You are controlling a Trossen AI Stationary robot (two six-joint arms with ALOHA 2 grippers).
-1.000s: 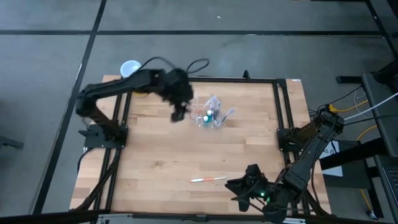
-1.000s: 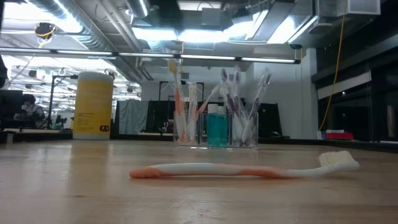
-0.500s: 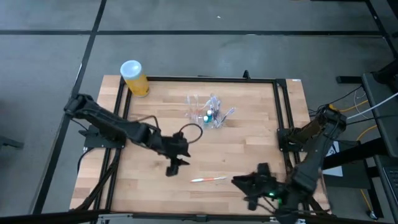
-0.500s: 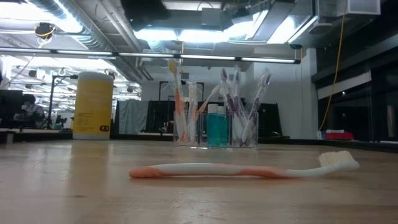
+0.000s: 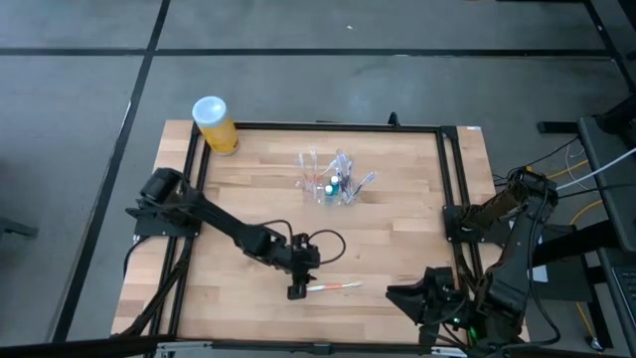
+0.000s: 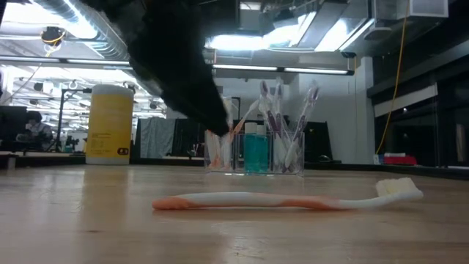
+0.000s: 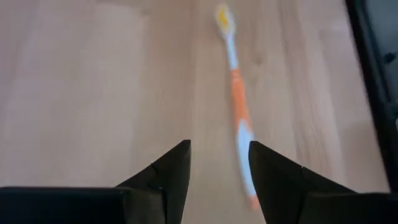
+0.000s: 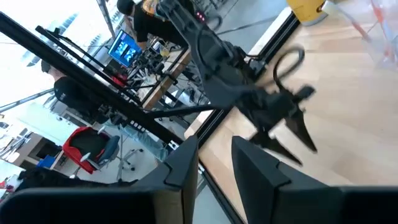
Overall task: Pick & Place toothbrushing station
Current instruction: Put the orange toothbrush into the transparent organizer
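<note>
toothbrushing station (image 5: 332, 182) stands upright on the far middle of the table (image 5: 397, 249), well apart from both claws, its clear cups holding brushes and a teal bottle. from the low camera it sits behind the loose toothbrush (image 6: 289, 199). the left claw (image 5: 297, 290) is stretched out low over the near part of the wood, its fingers (image 7: 168, 171) parted with nothing between them, and the white and orange toothbrush lies flat just beside its tip, off to one side rather than between the jaws. the station is far beyond that claw, toward the back edge. the yellow cylinder (image 5: 213, 123) with a white lid stands at the far left corner. the right claw (image 5: 407, 296) waits above the near right part of the table, fingers slightly apart and holding nothing.
</note>
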